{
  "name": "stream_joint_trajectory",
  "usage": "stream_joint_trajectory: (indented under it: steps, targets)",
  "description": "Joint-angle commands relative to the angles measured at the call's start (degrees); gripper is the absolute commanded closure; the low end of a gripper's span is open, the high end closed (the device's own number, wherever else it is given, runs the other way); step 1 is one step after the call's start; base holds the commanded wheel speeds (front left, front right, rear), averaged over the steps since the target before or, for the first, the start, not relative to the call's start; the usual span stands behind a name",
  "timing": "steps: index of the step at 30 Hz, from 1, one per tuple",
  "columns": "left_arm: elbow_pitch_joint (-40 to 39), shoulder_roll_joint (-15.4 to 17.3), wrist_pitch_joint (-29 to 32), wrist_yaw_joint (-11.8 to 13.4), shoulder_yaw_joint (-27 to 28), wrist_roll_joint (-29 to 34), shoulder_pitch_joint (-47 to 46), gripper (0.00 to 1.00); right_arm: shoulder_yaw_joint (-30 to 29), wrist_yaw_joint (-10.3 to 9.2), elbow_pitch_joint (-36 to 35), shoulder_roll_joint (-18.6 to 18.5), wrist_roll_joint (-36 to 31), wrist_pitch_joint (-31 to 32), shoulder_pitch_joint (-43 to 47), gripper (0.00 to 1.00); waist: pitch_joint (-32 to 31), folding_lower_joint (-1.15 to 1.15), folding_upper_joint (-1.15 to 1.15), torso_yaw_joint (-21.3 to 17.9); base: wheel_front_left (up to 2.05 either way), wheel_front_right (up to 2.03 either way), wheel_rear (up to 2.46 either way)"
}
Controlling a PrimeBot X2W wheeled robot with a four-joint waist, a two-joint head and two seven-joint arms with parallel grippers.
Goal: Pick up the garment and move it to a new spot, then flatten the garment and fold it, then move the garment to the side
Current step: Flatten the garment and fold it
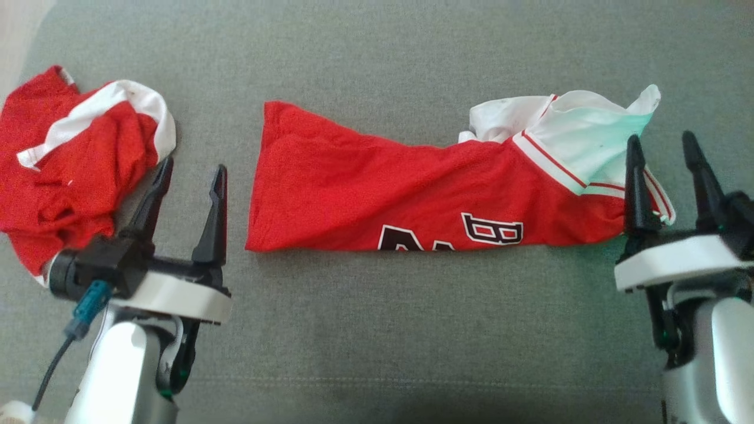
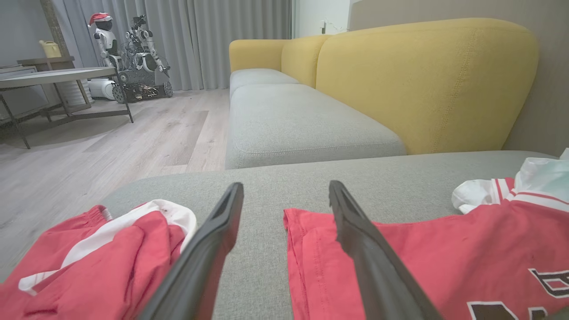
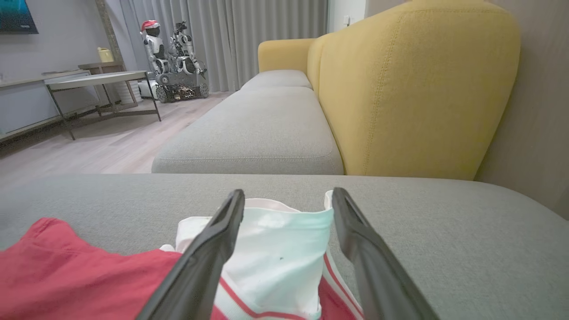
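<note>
The garment (image 1: 412, 188) is a red jersey with black-and-white lettering, lying as a long band across the grey cushion (image 1: 377, 330). Its white, red-striped end is bunched at the right. My right gripper (image 1: 660, 137) stands open at that end. In the right wrist view the white cloth (image 3: 284, 249) lies under and between the spread fingers of that gripper (image 3: 288, 193), and nothing is pinched. My left gripper (image 1: 194, 165) is open just left of the jersey's red hem. In the head view the hem (image 2: 311, 240) lies just beyond the inner finger of this gripper (image 2: 286, 186).
A second red-and-white garment (image 1: 65, 159) lies crumpled at the cushion's left end, beside my left gripper. A yellow sofa back (image 2: 422, 80) rises beyond the cushion. Further off are a wood floor, a low table (image 2: 53, 75) and another robot (image 2: 133, 58).
</note>
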Motion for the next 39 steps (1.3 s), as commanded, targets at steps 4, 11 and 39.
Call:
stream_joint_trajectory:
  steps: [4,11,39]
  targets:
    - [-1.6,1.3,-0.7,0.2,2.5,0.7,-0.1,0.0,2.2,-0.04,-4.4,-0.2,0.9,1.0,1.9,0.0,-1.5,0.0,0.0,-0.3,0.0,0.0,0.0]
    - [-1.4,1.8,-0.7,0.3,2.3,1.0,0.7,0.0,2.6,-0.04,-6.2,-0.2,1.7,2.1,4.3,0.0,-2.4,0.0,0.0,-0.6,0.0,0.0,0.0]
    - [20.5,0.8,11.9,-4.9,-11.0,-14.5,-23.1,0.0,4.2,-0.04,-6.1,-0.2,3.5,0.9,0.5,0.0,5.4,0.0,0.0,-4.9,0.0,0.0,0.0]
